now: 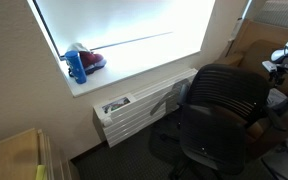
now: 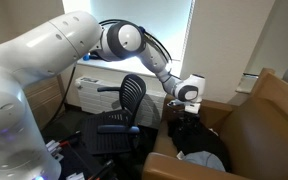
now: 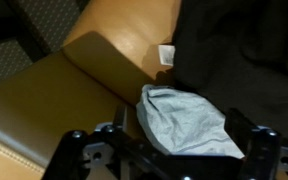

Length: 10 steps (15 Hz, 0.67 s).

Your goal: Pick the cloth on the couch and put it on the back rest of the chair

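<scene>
The cloth (image 3: 246,50) is lying on the couch (image 3: 44,95), just beside a pale item (image 3: 184,118). The pincer (image 3: 169,160) is hanging released over the couch (nearer the pale item), so reaching further and pinching a thick dark fold is looking wisest.

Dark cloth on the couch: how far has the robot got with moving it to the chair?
Nothing looks done yet: the cloth lies on the couch, and the chair shows nothing draped over its back rest. In hand: the gripper hangs open above the couch, holding nothing. Left: grasp, lift, carry and drape.
</scene>
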Each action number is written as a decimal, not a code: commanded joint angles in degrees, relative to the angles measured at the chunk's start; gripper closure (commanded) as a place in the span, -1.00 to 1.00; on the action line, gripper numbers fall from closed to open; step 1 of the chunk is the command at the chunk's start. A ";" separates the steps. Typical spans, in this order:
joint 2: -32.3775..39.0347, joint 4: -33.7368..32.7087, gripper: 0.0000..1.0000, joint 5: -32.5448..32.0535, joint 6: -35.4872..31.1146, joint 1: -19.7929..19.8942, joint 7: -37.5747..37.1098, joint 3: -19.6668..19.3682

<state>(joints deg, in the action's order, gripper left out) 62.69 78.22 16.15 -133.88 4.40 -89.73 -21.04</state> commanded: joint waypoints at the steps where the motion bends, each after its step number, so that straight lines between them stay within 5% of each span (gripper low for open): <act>1: 5.91 -5.18 -1.00 0.94 -10.19 2.52 -7.90 3.68; 3: 10.28 -9.05 -1.00 0.81 -13.53 2.69 -15.02 3.47; 7: 17.74 -21.37 -1.00 2.07 -3.24 5.08 -26.75 2.65; 10: 18.26 -26.88 -1.00 -0.87 11.32 9.68 -20.77 7.46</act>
<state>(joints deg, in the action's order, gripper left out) 79.14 59.02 16.63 -133.64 9.70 -113.33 -16.99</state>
